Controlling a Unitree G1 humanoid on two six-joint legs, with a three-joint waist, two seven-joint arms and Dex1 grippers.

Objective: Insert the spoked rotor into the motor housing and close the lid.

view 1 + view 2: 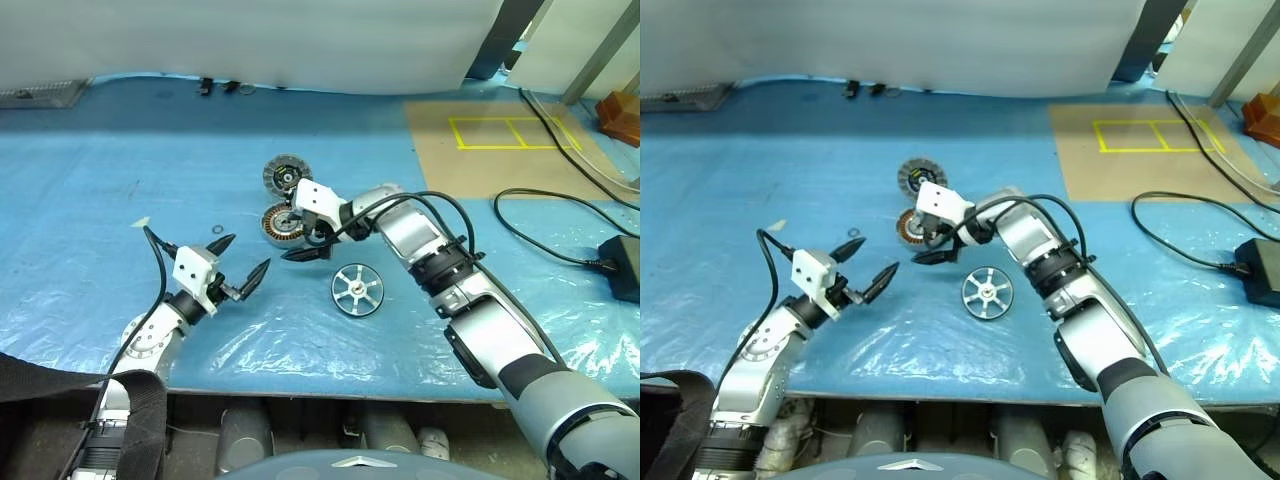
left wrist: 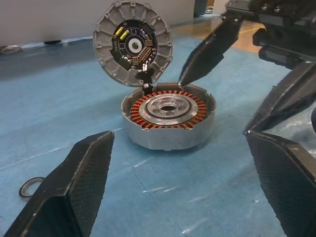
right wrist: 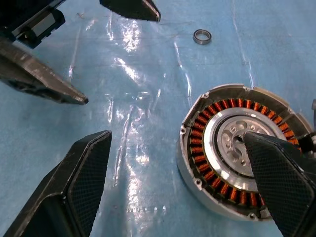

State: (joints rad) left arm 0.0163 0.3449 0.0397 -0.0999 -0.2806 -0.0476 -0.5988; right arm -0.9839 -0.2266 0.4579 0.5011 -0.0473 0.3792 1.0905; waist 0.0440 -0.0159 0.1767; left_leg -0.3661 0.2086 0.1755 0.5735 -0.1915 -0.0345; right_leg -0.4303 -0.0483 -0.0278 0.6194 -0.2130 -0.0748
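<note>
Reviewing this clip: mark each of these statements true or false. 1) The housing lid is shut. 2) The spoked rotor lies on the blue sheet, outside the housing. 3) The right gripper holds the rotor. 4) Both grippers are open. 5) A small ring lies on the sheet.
1) False. The lid stands open, hinged up behind the motor housing, with the copper windings exposed.
2) True. The spoked rotor lies flat on the blue sheet, apart from the housing.
3) False. The right gripper is empty, beside the housing.
4) True. The left gripper is open too.
5) True. A small ring lies on the sheet.
</note>
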